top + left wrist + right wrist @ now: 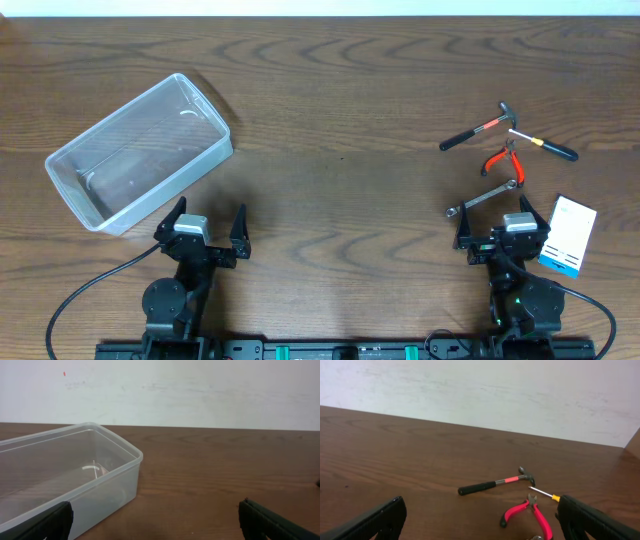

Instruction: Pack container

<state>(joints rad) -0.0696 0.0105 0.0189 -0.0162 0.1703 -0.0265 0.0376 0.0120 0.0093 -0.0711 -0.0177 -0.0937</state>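
The clear plastic container (140,150) lies empty at the far left of the table; it also shows in the left wrist view (65,477). My left gripper (203,229) is open and empty just in front of its near corner. A small hammer (480,128), a screwdriver (545,146), red-handled pliers (503,160) and a wrench (483,199) lie at the right. My right gripper (505,232) is open and empty just in front of the wrench. The right wrist view shows the hammer (495,484), the pliers (527,512) and the screwdriver tip (542,493).
A small white-and-blue box (568,235) lies right of my right gripper. A pale wall stands behind the far table edge in both wrist views.
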